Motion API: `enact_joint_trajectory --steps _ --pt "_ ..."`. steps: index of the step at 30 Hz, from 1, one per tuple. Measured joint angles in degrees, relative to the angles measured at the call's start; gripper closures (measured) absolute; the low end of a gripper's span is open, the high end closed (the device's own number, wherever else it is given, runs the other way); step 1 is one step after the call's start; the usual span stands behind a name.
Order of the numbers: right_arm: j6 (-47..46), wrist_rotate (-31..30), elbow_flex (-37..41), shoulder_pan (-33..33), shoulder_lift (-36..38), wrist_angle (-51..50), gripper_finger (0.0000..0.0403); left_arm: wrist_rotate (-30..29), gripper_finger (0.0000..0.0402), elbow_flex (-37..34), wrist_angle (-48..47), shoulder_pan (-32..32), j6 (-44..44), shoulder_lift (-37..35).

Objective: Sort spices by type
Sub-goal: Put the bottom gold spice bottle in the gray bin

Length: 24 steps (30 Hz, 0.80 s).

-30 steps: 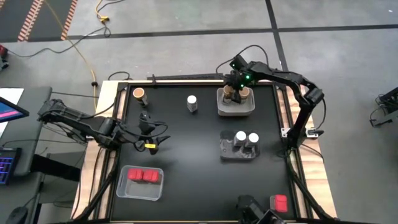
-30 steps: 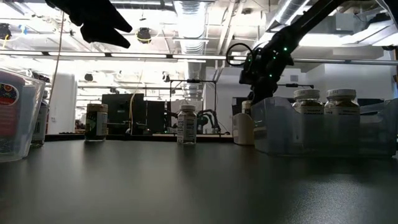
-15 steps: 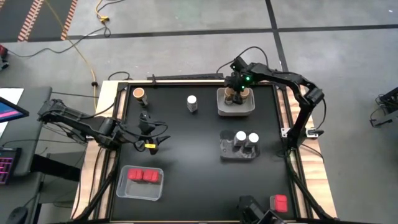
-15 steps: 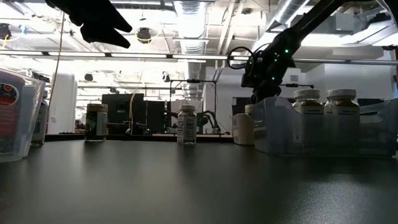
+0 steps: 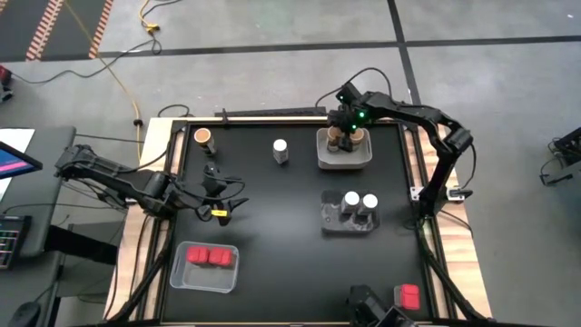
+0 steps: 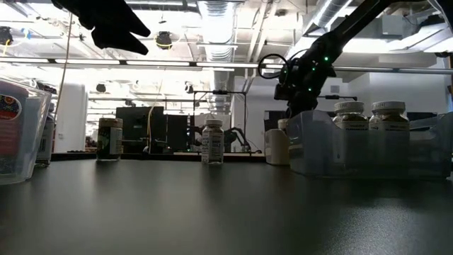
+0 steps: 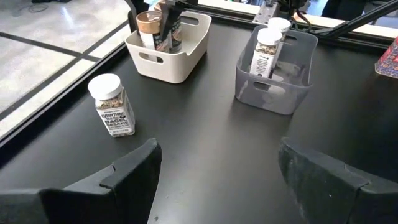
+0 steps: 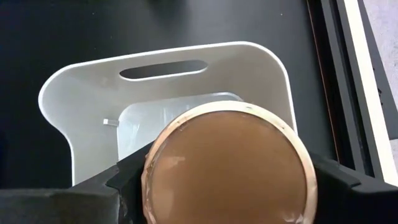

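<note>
Over the last second our right end effector (image 5: 344,133) has stayed above the white tray (image 5: 345,158) at twelve o'clock, fingers still clamped on a cork-topped jar (image 8: 229,164); left end effector (image 5: 214,193) waits, fingers apart.

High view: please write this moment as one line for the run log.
right gripper: over white tray, fingers around cork-topped jar | left gripper: open, idle at table's left | loose: white-lidded jar

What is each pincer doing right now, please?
Left pincer: open, empty, hovering over the table.
Right pincer: over the white bin, fingers either side of a cork-topped jar; grip cannot be told.
</note>
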<state>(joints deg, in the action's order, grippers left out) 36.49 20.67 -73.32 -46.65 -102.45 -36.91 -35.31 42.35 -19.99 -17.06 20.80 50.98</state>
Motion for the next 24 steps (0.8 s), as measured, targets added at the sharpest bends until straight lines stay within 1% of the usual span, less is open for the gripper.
enact_joint_trajectory --steps 14,17,24 --pt "1.22 0.00 0.00 -0.06 0.00 -0.37 0.0083 0.00 0.0093 0.00 0.00 0.00 0.00 0.01" --pt "1.51 0.00 0.00 -0.07 0.00 -0.42 0.0074 0.00 0.0093 0.00 0.01 0.02 0.00 0.01" --pt "1.53 0.02 0.00 -0.09 0.02 -0.27 0.0039 0.00 0.0093 0.00 0.02 0.02 0.00 0.01"
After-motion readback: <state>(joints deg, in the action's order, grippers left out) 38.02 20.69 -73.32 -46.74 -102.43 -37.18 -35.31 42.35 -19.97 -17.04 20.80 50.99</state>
